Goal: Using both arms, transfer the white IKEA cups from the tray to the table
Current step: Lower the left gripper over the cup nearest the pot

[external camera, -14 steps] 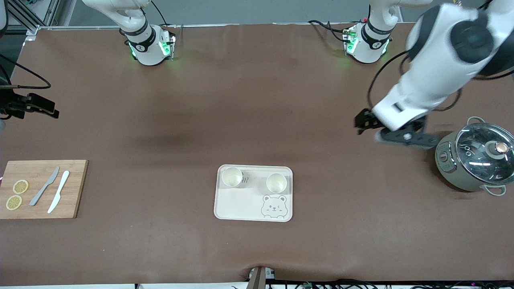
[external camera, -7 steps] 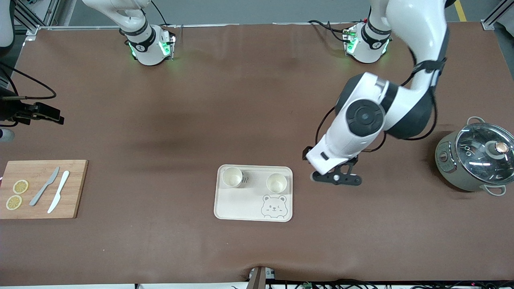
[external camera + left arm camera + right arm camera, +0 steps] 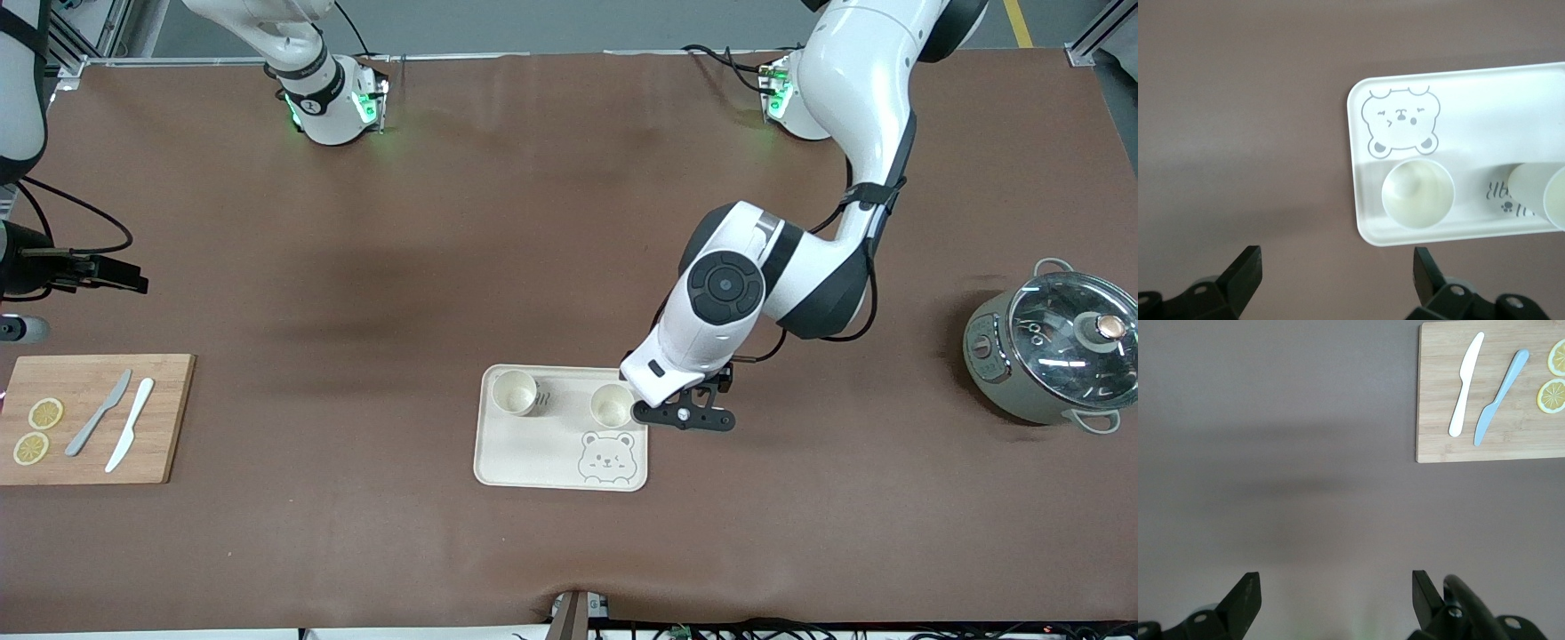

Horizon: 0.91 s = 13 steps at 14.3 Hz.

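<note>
Front view: left gripper (image 3: 683, 416) up over the bear tray's (image 3: 533, 453) edge at the left arm's end, just beside one white cup (image 3: 612, 404); second white cup (image 3: 514, 392) on the same tray, toward the right arm's end, well apart from that gripper. Both cups upright, in the tray's half farther from the front camera, bear drawing (image 3: 607, 457) nearer to it. Right gripper (image 3: 107, 274) up over bare brown table (image 3: 356, 267) at the right arm's end, near the wooden cutting board (image 3: 169, 418) carrying a grey knife (image 3: 98, 413), a white knife (image 3: 130, 424) and two lemon slices (image 3: 44, 413). Lidded pot (image 3: 1053, 347) at the left arm's end, well apart from the left gripper

Left wrist view: fingers (image 3: 1245, 277) spread wide, released, grasping nothing. Below them, tray corner and bare table; one white cup (image 3: 1418, 194) upright on the tray, open mouth up, beside the bear drawing (image 3: 1400, 121); other cup (image 3: 1538, 193) partly cut off at the picture's edge, beside small printed marks (image 3: 1501, 199). No finger touching either cup

Right wrist view: fingers (image 3: 1245, 600) likewise spread apart, released, empty, over bare table. Cutting board (image 3: 1431, 420) off to one side, white knife (image 3: 1466, 383) and grey knife (image 3: 1500, 397) lying side by side on it, lemon slices (image 3: 1551, 395) at the board's end
</note>
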{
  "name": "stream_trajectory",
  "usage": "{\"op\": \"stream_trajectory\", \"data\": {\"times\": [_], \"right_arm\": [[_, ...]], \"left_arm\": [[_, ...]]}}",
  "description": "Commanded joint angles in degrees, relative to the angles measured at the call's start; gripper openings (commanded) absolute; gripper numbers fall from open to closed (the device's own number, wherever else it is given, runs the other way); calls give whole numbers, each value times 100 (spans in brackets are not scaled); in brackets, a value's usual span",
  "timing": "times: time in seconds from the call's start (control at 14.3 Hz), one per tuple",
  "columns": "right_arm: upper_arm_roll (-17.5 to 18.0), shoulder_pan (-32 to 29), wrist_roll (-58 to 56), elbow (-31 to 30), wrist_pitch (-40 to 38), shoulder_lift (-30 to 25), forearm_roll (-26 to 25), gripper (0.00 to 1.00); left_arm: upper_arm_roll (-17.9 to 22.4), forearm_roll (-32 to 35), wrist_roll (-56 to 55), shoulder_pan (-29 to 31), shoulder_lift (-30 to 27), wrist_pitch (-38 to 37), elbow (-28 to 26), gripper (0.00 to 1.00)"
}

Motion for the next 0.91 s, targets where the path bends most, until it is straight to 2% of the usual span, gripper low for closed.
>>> {"op": "stream_trajectory", "data": {"times": [0.0,0.84], "right_arm": [[106,-87,-48,272,-59,128,-81,100],[106,-114,-12,219,125,761,-37,100]], "left_arm": [[67,44,-48,-117,360,293,242,100],[164,53,-57,-267,1019,1260,225,100]]}}
